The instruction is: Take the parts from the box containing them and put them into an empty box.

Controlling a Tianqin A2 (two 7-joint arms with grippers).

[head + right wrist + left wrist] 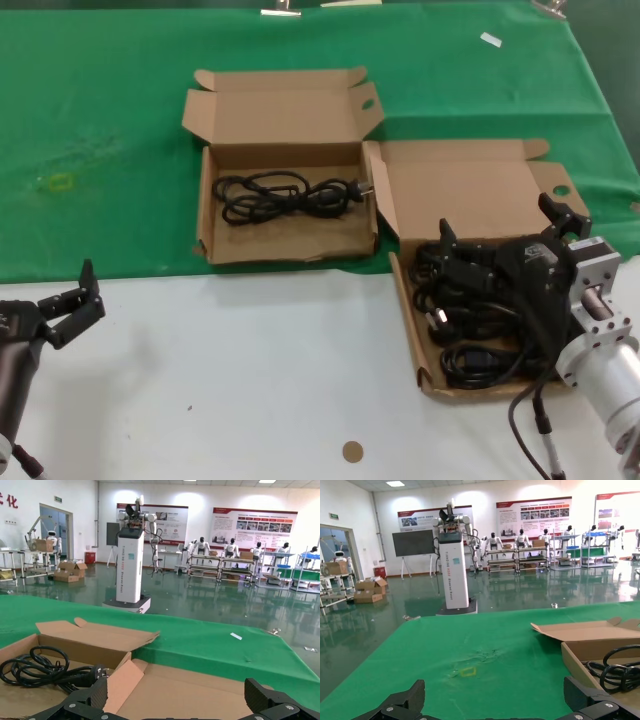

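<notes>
Two open boxes sit side by side where green cloth [120, 120] meets white table [250, 370]. The left box [285, 250] holds one cable bundle [285, 195]. The right box [455, 195] holds several bundles [470, 330], count unclear beneath the arm. Right gripper [505, 235] hangs spread open over them, holding nothing. Left gripper [75, 305] rests open at the table's left. No legible writing on either box.

A robotics lab or factory hall: beyond the left gripper [495, 705] stand a white robot pedestal [453, 570], humanoid robots at workbenches [520, 555], wall posters [534, 517] and a glossy green floor [395, 610].
</notes>
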